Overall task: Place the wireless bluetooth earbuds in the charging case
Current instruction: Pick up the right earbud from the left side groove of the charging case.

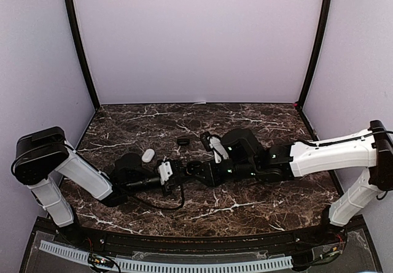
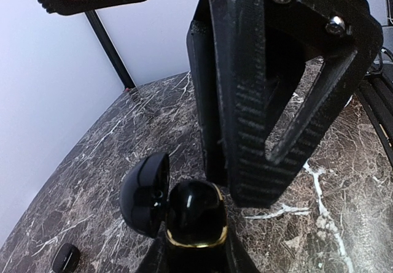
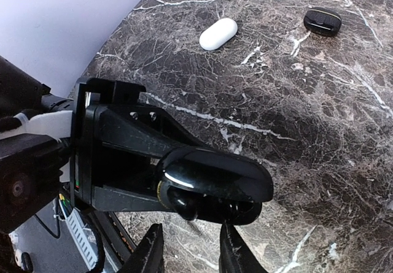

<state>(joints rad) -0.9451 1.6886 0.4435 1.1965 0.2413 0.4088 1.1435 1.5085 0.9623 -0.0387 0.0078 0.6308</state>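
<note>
Left claw (image 1: 177, 170) clamped on the open charging case (image 2: 195, 215), right claw (image 3: 190, 248) at its mouth.
The gold-rimmed case, lid (image 2: 144, 193) swung aside, was held over the middle of the counter (image 1: 245, 119). The right claw's tips stood slightly apart; whether they pinched an earbud could not be told. Beyond lay a white case (image 3: 218, 34) and a black case (image 3: 322, 20).

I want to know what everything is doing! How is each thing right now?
black charging case, lid open, held by the left tool
left tool, shut on the black charging case
right tool, open, close by that case
white case, closed, lying on the table
small black case, closed, lying on the table
</note>
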